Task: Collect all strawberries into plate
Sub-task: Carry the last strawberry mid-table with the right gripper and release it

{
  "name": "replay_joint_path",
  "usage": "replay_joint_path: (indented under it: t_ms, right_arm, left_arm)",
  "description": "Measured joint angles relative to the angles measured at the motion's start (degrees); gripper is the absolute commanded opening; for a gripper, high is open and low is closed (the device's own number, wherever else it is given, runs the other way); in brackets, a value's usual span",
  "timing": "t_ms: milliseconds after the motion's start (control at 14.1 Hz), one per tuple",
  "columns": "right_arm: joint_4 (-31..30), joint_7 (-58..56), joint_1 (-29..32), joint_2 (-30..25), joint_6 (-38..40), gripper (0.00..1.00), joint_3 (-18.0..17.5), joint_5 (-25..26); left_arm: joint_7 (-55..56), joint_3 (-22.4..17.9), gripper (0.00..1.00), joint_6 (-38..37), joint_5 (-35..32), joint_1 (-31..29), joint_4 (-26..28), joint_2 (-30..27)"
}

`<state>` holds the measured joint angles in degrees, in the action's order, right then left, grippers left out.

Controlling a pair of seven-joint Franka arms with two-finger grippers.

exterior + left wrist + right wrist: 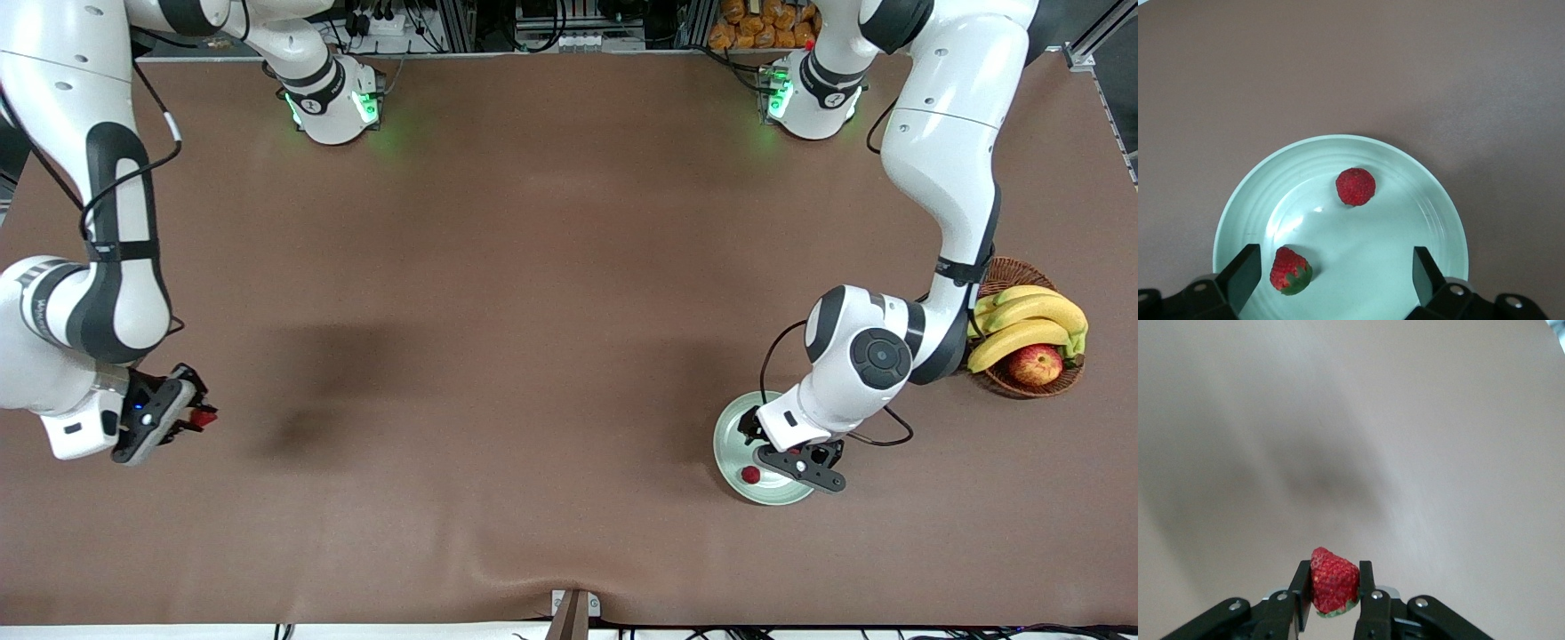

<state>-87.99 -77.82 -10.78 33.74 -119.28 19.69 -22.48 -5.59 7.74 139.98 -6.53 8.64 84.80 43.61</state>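
Note:
The mint-green plate (731,428) lies near the front edge toward the left arm's end of the table. In the left wrist view the plate (1391,227) holds two strawberries: one (1355,186) near its middle and one (1290,271) lying loose close to one finger. Only one of them (751,475) shows in the front view. My left gripper (1336,267) hangs open just over the plate, touching neither berry. At the right arm's end, my right gripper (1333,590) is up above the bare table, shut on a third strawberry (1333,581). That held strawberry (206,416) also shows in the front view.
A brown wicker basket (1013,267) with bananas (1022,324) and a red-yellow apple (1036,364) stands beside the plate, toward the left arm's end and farther from the camera. The brown table mat (533,311) stretches between the two grippers.

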Motion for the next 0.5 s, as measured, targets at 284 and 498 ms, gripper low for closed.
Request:
replay_joint_path:
  t_ms: [284, 498]
  right_arm:
    - [-0.1, 10.0, -7.4, 0.5, 0.0, 0.0, -0.3, -2.6]
    - [0.0, 18.9, -12.5, 0.6, -0.1, 0.0, -0.4, -3.1]
  left_arm:
    - [-4.0, -0.1, 1.0, 0.0, 0.0, -2.3, -0.1, 0.0]
    - [-5.5, 0.0, 1.0, 0.0, 0.0, -3.9, -0.1, 0.0]
